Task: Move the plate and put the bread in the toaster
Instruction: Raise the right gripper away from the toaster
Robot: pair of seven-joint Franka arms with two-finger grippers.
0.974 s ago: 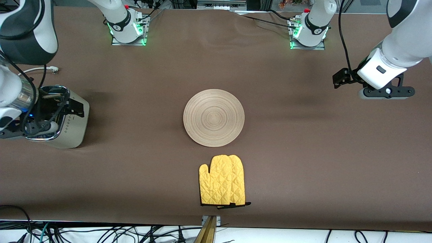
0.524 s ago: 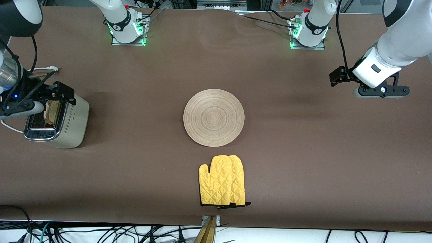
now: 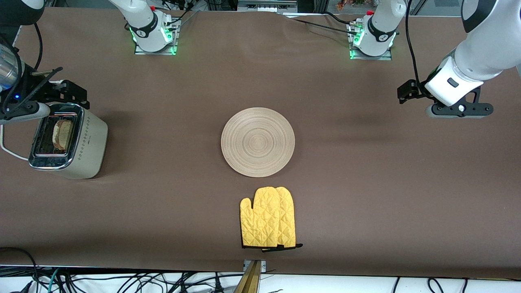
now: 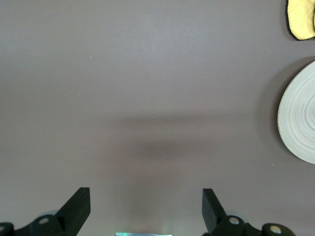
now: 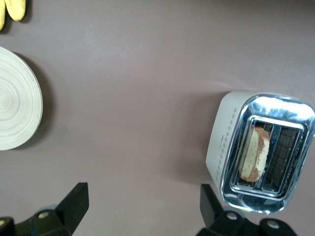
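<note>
The cream toaster (image 3: 87,142) stands at the right arm's end of the table. The slice of bread (image 3: 62,133) sits upright in one of its slots, and also shows in the right wrist view (image 5: 256,152) inside the toaster (image 5: 224,142). My right gripper (image 3: 67,94) is open and empty, up in the air by the toaster's end that is farther from the front camera; in the right wrist view (image 5: 142,191) it is over bare cloth. The wooden plate (image 3: 258,141) lies at the table's middle. My left gripper (image 3: 460,109) is open and empty over the left arm's end, as the left wrist view (image 4: 145,196) shows.
A yellow oven mitt (image 3: 268,217) lies nearer to the front camera than the plate. The toaster's white cord (image 3: 10,151) loops round on the table. The plate's edge (image 4: 300,118) and the mitt (image 4: 302,19) show in the left wrist view.
My right gripper has risen off the toaster and drawn back from it, leaving the bread in the slot. My left gripper has shifted slightly.
</note>
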